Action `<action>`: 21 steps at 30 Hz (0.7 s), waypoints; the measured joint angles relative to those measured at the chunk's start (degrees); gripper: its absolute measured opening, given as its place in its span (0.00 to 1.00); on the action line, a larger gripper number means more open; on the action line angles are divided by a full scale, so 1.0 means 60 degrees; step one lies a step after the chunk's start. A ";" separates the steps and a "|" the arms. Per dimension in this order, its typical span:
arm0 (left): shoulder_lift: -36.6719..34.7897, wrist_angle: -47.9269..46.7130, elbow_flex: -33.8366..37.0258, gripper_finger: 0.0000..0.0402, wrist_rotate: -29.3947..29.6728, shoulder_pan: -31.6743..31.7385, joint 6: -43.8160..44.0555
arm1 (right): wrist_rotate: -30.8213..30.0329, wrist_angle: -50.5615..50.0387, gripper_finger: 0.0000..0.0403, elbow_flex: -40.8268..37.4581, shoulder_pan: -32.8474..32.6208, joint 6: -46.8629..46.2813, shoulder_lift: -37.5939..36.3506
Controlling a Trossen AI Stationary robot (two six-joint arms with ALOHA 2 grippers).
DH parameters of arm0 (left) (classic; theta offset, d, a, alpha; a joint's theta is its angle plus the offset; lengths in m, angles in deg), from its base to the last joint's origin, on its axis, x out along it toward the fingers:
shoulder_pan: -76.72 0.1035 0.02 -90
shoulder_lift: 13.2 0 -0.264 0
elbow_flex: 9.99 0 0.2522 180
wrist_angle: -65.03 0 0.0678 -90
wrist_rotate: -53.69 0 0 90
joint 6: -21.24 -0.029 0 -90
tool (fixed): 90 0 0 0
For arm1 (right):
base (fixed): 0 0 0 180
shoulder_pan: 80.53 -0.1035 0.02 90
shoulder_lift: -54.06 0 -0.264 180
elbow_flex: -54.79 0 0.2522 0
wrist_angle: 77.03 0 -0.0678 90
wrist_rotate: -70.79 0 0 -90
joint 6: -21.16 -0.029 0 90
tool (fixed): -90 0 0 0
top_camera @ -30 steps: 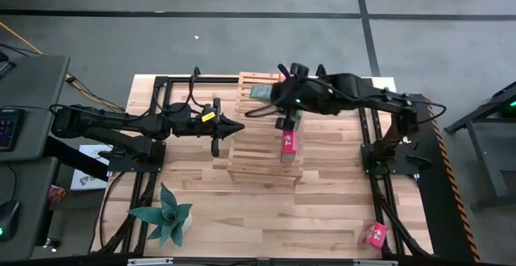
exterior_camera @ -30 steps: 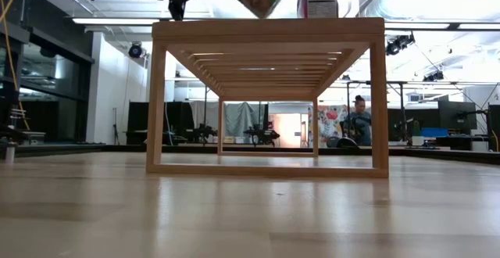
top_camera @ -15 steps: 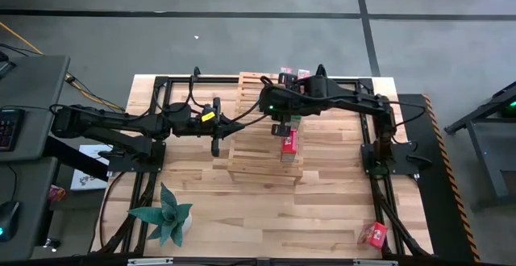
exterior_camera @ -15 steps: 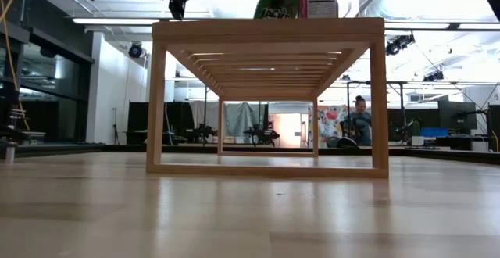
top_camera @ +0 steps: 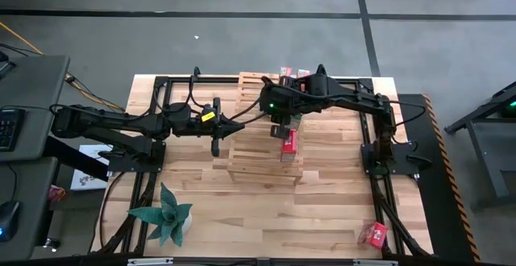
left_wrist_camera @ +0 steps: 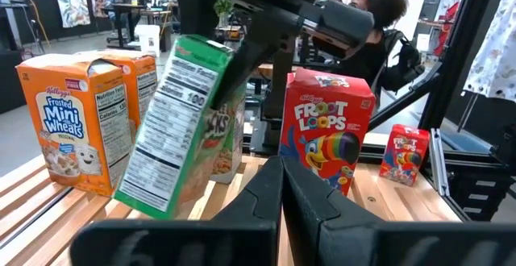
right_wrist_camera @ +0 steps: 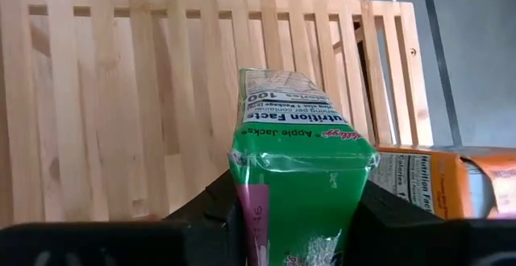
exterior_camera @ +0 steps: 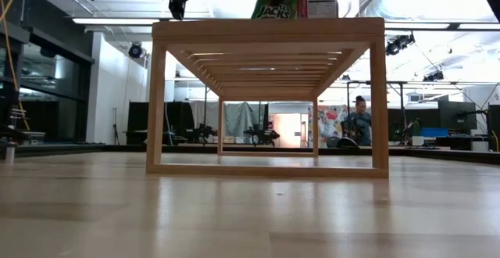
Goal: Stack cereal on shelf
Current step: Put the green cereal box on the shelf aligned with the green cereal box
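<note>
Above the light slatted wooden shelf (top_camera: 264,137), our right gripper (right_wrist_camera: 302,209) has its jaws pinching a small green cardboard cereal box (left_wrist_camera: 181,125), which hangs tilted just beside a red Froot Loops box (left_wrist_camera: 326,129) already standing on the slats. We judge the tilt the main risk: released now, the green box could land on an edge and topple, or knock into the red box or the orange Mini-Wheats boxes (left_wrist_camera: 76,133) nearby. A corner might also catch in a gap between slats. Our left gripper (top_camera: 230,126) hovers at the shelf's left edge, jaws pressed together, close enough that a sideways swing could graze it. Another red box (top_camera: 372,234) lies on the table (top_camera: 322,209), well apart.
</note>
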 joint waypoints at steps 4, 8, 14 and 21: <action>0.0000 0.0000 0.0000 0.00 0.0000 -0.0002 0.0007 | 0.0039 -0.0001 0.30 -0.0001 0.0148 -0.0032 0.0000; 0.0000 0.0000 0.0000 0.00 0.0000 -0.0001 0.0004 | 0.0054 0.0000 0.30 -0.0001 0.0319 -0.0356 0.0000; 0.0000 -0.0089 0.0000 0.00 0.0000 0.0000 0.0001 | 0.0149 0.0000 0.30 -0.0005 0.0472 -0.0546 0.0000; 0.0000 -0.0182 0.0000 0.00 0.0002 -0.0002 0.0000 | 0.0574 0.0003 0.30 -0.0008 0.0631 -0.0951 0.0000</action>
